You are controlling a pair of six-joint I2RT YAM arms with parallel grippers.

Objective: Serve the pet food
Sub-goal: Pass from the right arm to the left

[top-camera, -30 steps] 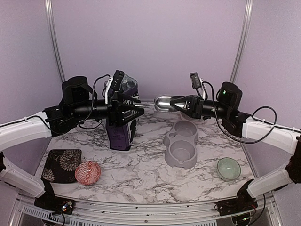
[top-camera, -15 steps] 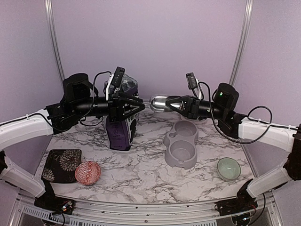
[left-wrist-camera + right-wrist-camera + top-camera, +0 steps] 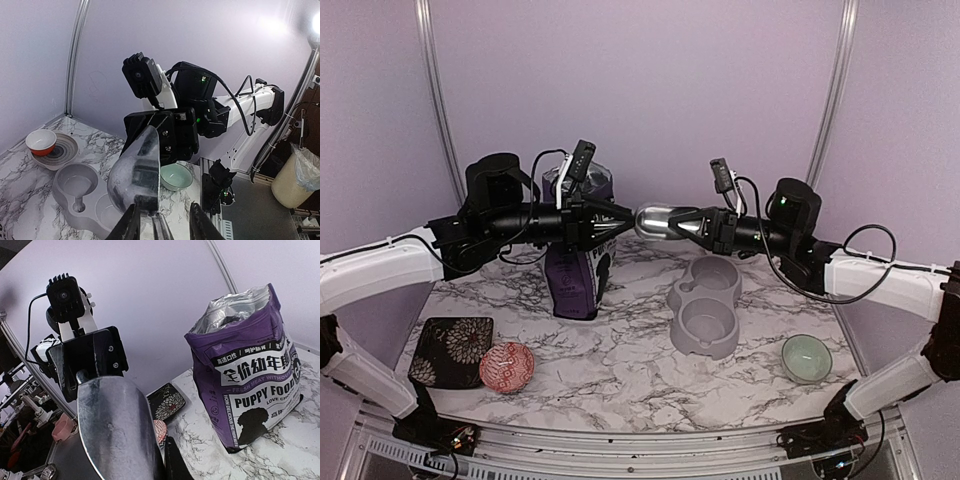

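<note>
Bare marble table point(image 3: 630, 365) lay open between the grey feeder point(image 3: 677, 296) and the purple bag point(image 3: 572, 282), whose mouth showed the pet food point(image 3: 231, 310) only as a dark patch. Above, the right gripper point(image 3: 698, 222) clamped the metal scoop point(image 3: 658, 220), carried leftward since half a second before, its handle between the partly closed fingers of the left gripper point(image 3: 617, 216)

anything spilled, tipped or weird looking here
Nothing stands out: the purple bag stands upright with its top open, the grey feeder sits flat, and no spill shows on the table. The right hand holds the metal scoop in the air.
</note>
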